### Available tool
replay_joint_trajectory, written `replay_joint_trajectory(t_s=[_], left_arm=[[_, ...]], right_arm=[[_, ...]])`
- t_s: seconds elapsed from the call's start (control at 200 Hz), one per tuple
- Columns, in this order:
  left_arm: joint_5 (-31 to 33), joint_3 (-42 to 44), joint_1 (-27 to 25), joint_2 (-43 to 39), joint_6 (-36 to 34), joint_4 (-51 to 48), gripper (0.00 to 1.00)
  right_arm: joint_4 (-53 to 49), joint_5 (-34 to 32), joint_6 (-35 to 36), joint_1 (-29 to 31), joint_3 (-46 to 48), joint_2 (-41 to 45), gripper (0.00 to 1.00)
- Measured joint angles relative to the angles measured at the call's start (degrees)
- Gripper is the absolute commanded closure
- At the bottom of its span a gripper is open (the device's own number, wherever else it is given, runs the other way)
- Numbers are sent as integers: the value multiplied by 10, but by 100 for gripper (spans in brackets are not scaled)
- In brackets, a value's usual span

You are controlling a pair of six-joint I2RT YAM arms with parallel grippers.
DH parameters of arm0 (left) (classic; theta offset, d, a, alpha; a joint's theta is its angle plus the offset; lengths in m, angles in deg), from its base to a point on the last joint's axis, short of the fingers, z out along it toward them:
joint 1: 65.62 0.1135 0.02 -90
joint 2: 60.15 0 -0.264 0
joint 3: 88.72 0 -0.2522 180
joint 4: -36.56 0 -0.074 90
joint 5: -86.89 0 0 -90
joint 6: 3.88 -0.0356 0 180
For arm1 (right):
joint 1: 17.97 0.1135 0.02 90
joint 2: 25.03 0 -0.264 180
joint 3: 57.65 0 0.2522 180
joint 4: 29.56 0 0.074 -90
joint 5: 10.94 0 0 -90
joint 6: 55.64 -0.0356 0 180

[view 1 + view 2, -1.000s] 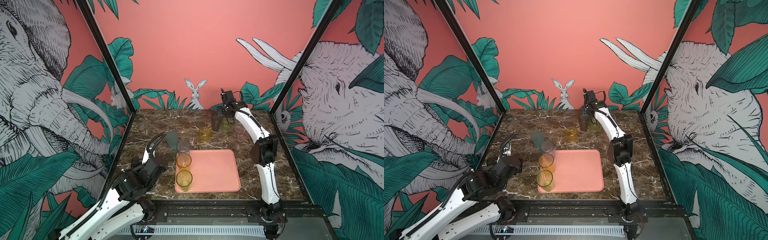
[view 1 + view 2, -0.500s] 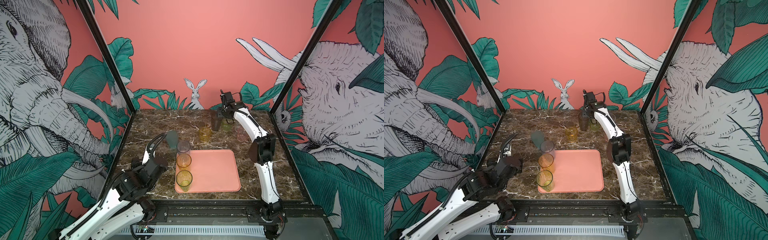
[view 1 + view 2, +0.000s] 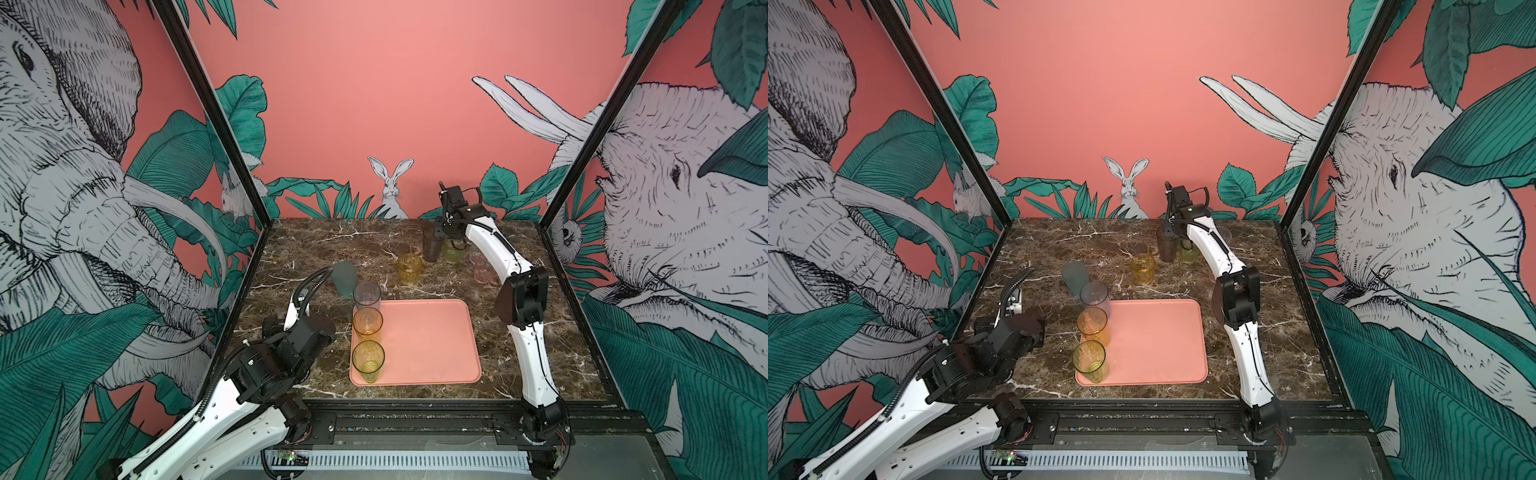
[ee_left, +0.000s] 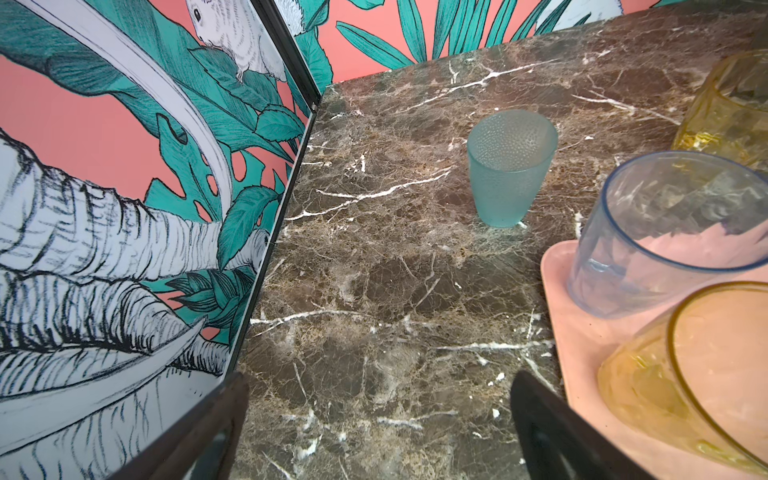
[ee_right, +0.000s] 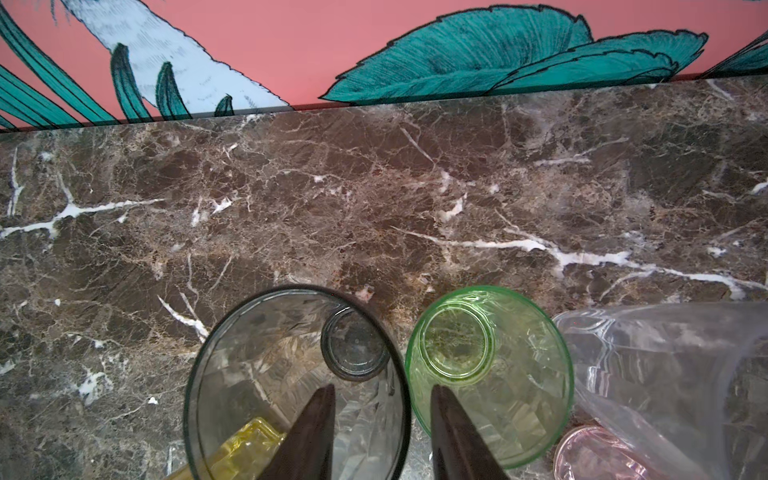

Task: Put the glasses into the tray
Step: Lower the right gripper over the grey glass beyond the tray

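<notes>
The salmon-pink tray [image 3: 428,345] lies front centre, and three glasses stand along its left rim: a clear one [image 3: 367,295], an amber one [image 3: 367,322] and a yellow-green one [image 3: 368,359]. On the marble stand a frosted teal glass [image 3: 344,278], a short amber glass [image 3: 410,268], a tall smoky grey glass [image 3: 431,246], a green glass [image 3: 452,251] and a pink glass [image 3: 482,268]. My right gripper [image 5: 382,392] points down at the back. One finger is inside the grey glass [image 5: 249,374], the other over the green glass [image 5: 498,374], with both rims in the gap. My left gripper [image 4: 378,382] is open over bare marble left of the tray.
A clear glass [image 5: 685,365] lies beside the green one, close to the pink glass [image 5: 594,457]. The back wall runs just behind the right gripper. The left side wall stands close to the left gripper. The right arm's elbow [image 3: 521,297] hangs over the marble right of the tray.
The right gripper's jaws have narrowed around the adjoining rims of the grey and green glasses. The left arm has not moved.
</notes>
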Motion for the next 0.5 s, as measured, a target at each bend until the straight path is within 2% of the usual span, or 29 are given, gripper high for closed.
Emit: replay_joint_trajectory(t_s=[0.38,0.5], left_arm=[[-2,3,0,-10,0,3,1],[-5,8,0,-26,0,7,2]], right_arm=[[1,0,-3,-2,0,-10,72],[3,-1,-3,-2,0,-10,78]])
